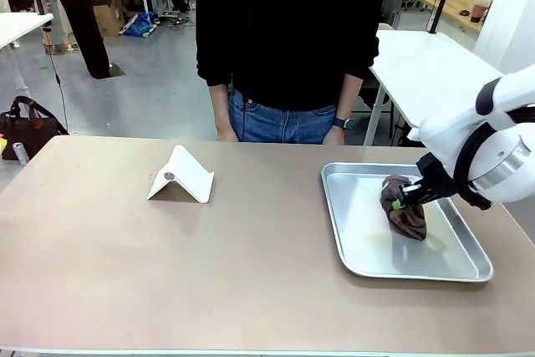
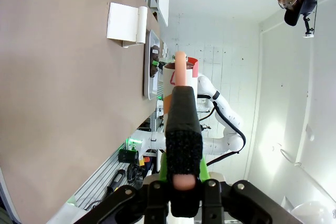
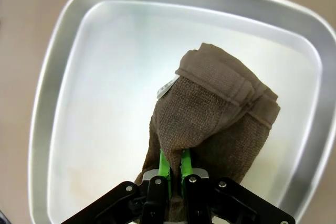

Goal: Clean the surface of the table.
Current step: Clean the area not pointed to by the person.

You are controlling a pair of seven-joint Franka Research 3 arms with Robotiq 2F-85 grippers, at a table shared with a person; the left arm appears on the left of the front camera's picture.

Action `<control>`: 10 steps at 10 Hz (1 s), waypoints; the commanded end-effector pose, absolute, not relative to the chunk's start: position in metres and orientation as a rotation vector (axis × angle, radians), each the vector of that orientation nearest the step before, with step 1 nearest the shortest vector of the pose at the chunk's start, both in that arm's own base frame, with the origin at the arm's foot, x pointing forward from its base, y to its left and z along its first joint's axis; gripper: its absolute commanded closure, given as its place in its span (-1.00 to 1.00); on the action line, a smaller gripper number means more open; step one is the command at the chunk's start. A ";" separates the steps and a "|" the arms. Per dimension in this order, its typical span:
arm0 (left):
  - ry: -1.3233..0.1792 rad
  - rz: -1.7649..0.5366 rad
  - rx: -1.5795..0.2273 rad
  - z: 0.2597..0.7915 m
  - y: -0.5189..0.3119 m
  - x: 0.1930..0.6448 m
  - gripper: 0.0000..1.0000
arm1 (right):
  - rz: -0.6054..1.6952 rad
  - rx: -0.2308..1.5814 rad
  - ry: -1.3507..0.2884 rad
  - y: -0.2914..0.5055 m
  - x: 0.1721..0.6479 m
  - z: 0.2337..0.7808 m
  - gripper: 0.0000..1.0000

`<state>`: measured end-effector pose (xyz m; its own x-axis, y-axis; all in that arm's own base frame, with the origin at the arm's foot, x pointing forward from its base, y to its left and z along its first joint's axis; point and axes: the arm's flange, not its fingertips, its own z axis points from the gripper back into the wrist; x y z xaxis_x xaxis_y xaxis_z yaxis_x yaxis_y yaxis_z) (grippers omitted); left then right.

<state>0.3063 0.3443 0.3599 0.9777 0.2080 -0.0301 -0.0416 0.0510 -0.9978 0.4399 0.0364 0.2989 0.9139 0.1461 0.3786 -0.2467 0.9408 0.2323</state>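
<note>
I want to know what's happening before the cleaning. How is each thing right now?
right gripper: shut on the brown cloth.
brown cloth: bunched up in the tray, pinched at one end.
silver tray: flat on the table, holding the cloth.
white stand: upright like a tent, on the table, untouched.
table: holds the stand and the tray.
left gripper: mostly shut on something.

On the table, left of centre, a folded stand; well right of it, a tray holding a cloth.
</note>
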 end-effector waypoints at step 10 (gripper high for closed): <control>-0.163 0.182 -1.534 0.364 0.343 0.303 0.56 | 0.118 1.091 -0.467 -0.065 0.376 0.422 0.82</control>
<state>0.3061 0.3439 0.3601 0.9776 0.2085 -0.0300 -0.0414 0.0504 -0.9979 0.3816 -0.0557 0.4233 0.8925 -0.0878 0.4424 -0.3167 0.5767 0.7531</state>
